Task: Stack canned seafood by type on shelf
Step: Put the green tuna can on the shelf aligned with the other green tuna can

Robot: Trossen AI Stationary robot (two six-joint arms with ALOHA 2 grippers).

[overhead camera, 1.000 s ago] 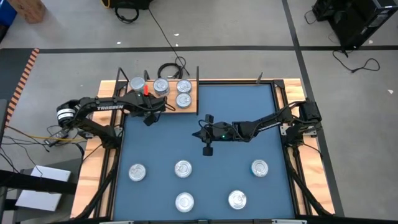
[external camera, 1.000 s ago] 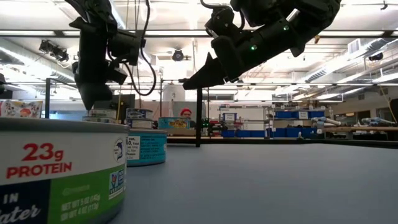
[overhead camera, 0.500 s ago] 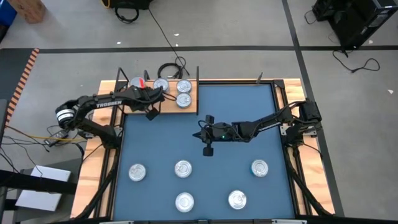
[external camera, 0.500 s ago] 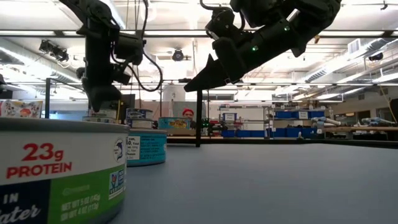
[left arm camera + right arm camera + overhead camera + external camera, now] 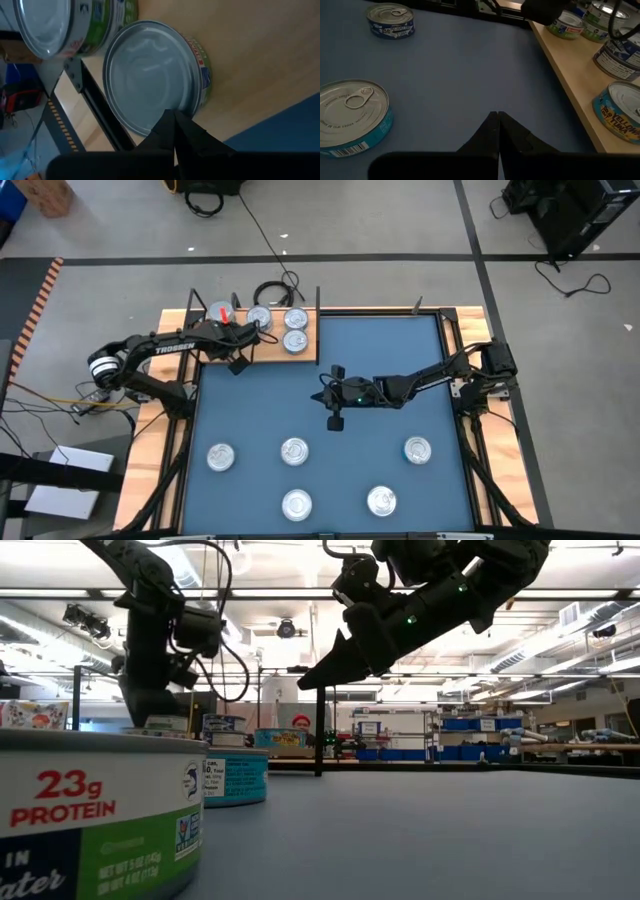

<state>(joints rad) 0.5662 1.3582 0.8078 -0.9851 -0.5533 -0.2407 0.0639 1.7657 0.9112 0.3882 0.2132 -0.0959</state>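
At least six tins (image 5: 294,331) upright on the shelf (image 5: 305,356) at the mat's (image 5: 380,350) far left corner, lids up; round, so no long axis. Five more tins (image 5: 295,449) upright, scattered on the near mat. Left gripper (image 5: 238,364) at the shelf's near edge, jaws pressed together, empty. Right gripper (image 5: 334,420) above mid-mat, jaws pressed together, empty.

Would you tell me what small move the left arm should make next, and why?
Probably lift the left gripper off the shelf and swing it toward the nearest tin on the blue mat. Its fingers are shut on nothing beside the shelved tins, while five tins are not yet shelved; the right gripper hangs shut mid-mat.
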